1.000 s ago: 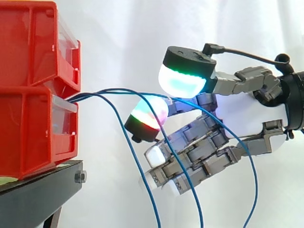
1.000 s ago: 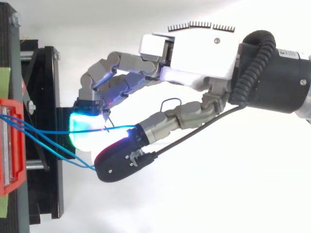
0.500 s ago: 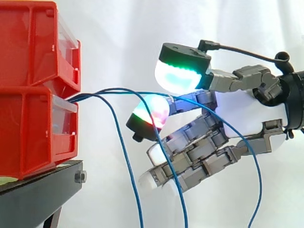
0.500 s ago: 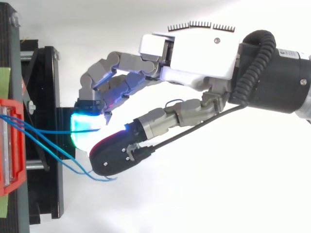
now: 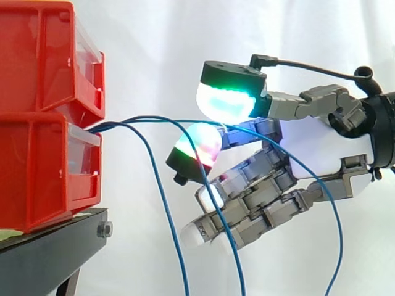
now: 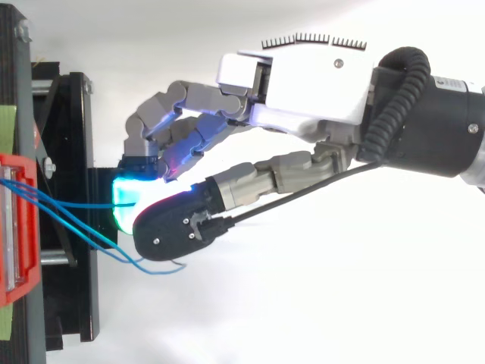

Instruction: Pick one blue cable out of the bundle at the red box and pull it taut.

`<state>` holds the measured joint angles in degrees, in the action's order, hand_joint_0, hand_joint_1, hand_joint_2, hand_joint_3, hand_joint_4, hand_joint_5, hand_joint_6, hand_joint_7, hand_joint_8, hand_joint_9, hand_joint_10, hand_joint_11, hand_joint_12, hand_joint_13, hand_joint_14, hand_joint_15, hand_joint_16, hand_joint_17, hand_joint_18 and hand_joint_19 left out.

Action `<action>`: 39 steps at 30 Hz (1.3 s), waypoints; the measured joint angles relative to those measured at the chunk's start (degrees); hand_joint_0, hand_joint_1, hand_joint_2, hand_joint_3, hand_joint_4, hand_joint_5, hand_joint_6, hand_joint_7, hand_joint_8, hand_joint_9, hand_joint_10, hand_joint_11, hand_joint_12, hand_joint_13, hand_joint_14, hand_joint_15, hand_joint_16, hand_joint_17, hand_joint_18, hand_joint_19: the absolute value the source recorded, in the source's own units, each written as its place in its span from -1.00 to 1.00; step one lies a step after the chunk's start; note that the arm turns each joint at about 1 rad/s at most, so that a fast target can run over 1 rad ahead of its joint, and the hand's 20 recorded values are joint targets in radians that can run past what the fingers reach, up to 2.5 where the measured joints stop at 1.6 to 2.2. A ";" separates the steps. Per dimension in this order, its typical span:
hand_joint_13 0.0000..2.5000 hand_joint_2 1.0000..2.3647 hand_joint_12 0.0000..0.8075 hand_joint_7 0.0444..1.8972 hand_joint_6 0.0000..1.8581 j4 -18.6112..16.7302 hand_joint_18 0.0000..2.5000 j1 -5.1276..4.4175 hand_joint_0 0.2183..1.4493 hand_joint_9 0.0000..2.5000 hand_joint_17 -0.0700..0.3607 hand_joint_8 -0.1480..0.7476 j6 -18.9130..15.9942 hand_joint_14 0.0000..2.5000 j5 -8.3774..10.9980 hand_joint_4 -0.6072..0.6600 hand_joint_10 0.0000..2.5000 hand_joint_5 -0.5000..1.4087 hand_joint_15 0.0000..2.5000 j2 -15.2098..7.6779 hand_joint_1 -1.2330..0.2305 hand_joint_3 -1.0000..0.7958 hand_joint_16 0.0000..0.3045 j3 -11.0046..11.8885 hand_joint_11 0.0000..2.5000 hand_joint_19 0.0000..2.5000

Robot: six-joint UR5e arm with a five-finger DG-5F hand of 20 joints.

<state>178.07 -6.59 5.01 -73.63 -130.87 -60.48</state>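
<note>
While pinched by hand (image 5: 321,147), thin blue cable (image 5: 179,120) approx level, slack beyond.

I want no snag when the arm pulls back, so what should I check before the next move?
1. Fingers of the hand pinch one cable: ok.
2. Other cables outside the pinch: ok, they hang loose.
3. Pinched cable taut from the box: not ok, it bows.
4. Cable's hold inside the box: cannot tell.
5. Grip firm enough to pull: cannot tell.
</note>
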 measured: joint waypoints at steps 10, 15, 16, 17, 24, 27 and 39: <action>-0.65 -0.98 -0.16 0.01 -0.13 0.00 -0.69 -0.01 -0.40 -0.31 -0.14 0.04 0.00 -0.99 0.15 -0.04 -0.99 -0.57 -0.84 0.00 -0.15 -0.12 -0.66 0.01 -0.54 -0.84; -0.62 -0.98 -0.10 0.04 -0.11 0.00 -0.65 -0.01 -0.42 -0.29 -0.09 0.08 0.00 -0.99 0.10 -0.03 -0.99 -0.57 -0.84 0.00 -0.23 -0.03 -0.63 0.01 -0.53 -0.86; -0.62 -0.98 -0.09 0.03 -0.10 0.00 -0.64 0.00 -0.42 -0.27 -0.09 0.10 0.00 -0.99 0.09 -0.03 -0.99 -0.57 -0.83 0.00 -0.24 -0.02 -0.63 0.01 -0.51 -0.86; -0.61 -0.98 -0.09 0.04 -0.10 0.00 -0.64 0.00 -0.42 -0.27 -0.09 0.10 0.00 -0.99 0.08 -0.03 -0.99 -0.57 -0.83 -0.01 -0.26 -0.02 -0.63 0.01 -0.51 -0.87; -0.60 -0.98 -0.14 0.06 -0.09 0.00 -0.63 0.00 -0.38 -0.27 -0.14 0.06 0.00 -0.99 0.01 -0.03 -0.99 -0.57 -0.83 0.00 -0.34 0.01 -0.66 0.01 -0.48 -0.86; -0.59 -0.97 -0.14 0.07 -0.08 0.00 -0.62 -0.03 -0.37 -0.27 -0.15 0.05 0.00 -0.99 -0.01 -0.04 -0.99 -0.57 -0.82 0.00 -0.37 0.03 -0.67 0.01 -0.48 -0.87; -0.56 -0.97 -0.16 0.13 -0.07 1.84 -0.58 -0.07 -0.36 -0.25 -0.16 0.03 0.23 -0.99 -0.11 -0.04 -0.99 -0.57 -0.81 0.00 -0.42 0.08 -0.67 0.01 -0.45 -0.88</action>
<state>179.90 -6.66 5.24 -73.74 -130.87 -60.47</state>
